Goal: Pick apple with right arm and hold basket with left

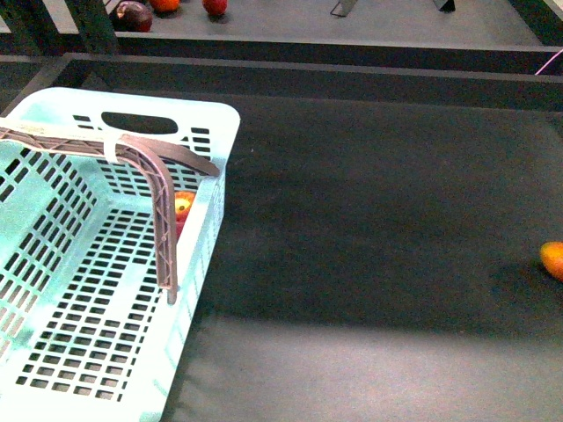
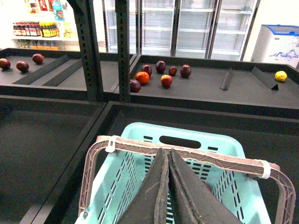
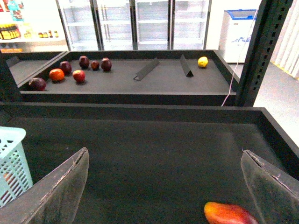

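The apple [image 1: 182, 207], red with a yellow patch, lies inside the basket [image 1: 53, 369], half hidden behind the handle [image 1: 164, 230]; its axis cannot be told. The pale aqua slotted basket runs lengthwise away from the robot. Left gripper [image 2: 168, 186] jaws are pressed together; right gripper [image 3: 163, 186] jaws are wide apart, holding nothing.

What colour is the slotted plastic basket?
Pale aqua; the basket shows best in the front view.
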You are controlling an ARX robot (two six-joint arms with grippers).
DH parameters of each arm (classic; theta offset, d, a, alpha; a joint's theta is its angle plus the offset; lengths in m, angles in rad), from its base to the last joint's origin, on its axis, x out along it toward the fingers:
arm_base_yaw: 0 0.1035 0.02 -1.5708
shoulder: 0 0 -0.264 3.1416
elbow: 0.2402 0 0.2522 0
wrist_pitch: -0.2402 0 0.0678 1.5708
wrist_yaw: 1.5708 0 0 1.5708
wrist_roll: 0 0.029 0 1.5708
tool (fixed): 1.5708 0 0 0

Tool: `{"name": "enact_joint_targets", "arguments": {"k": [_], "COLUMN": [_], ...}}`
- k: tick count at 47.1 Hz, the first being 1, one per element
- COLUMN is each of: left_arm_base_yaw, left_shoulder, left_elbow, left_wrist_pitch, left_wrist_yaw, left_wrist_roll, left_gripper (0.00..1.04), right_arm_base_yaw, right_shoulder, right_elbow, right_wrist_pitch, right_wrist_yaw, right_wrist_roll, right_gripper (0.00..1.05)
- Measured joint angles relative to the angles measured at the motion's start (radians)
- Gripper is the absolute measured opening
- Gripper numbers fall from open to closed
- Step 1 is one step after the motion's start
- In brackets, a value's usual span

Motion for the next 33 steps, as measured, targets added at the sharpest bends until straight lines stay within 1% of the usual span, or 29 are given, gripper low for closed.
{"name": "enact_joint_targets", "arguments": {"k": [16,21,22,31,33], "left_arm_base_yaw": [0.0,0.0,0.0,0.0,0.0], "left_shoulder": [0.0,0.0,0.0,0.0,0.0], "left_elbow": [0.0,0.0,0.0,0.0,0.0], "left_wrist_pitch": [0.0,0.0,0.0,0.0,0.0], "left_wrist_yaw": [0.0,0.0,0.0,0.0,0.0], "left_wrist_roll": [0.0,0.0,0.0,0.0,0.0], "left_gripper": [0.04,0.21,0.26,0.58,0.67], "right_arm_base_yaw": [0.0,0.0,0.0,0.0,0.0], "right_shoulder": [0.0,0.0,0.0,0.0,0.0], "right_elbow": [0.0,0.0,0.0,0.0,0.0], "right_wrist_pitch": [0.0,0.0,0.0,0.0,0.0], "right_wrist_yaw": [0.0,0.0,0.0,0.0,0.0], "right_wrist_roll": [0.0,0.0,0.0,0.0,0.0], "right_gripper": [0.96,0.96,0.96,0.96,0.96]}}
